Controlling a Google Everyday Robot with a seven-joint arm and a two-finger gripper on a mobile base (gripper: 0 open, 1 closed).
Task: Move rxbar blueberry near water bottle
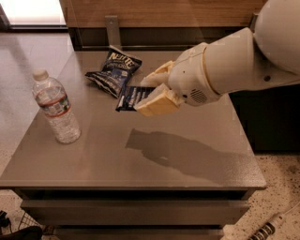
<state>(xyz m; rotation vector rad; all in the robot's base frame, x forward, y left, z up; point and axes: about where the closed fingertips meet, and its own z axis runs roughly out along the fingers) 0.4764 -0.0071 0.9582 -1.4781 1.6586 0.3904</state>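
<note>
My gripper is over the middle of the grey table, well above its top, and is shut on the rxbar blueberry. The bar is a small flat dark navy wrapper with white lettering; it sticks out to the left between the cream fingers. The water bottle, clear and ribbed with a white cap and a white-and-red label, stands upright near the table's left edge. The bar hangs to the right of the bottle, about a bottle's height away. My arm's shadow falls on the table below.
A crinkled blue chip bag lies at the back of the table, just behind the held bar. A wooden wall panel runs behind the table. A dark cabinet stands to the right. A power strip lies on the speckled floor.
</note>
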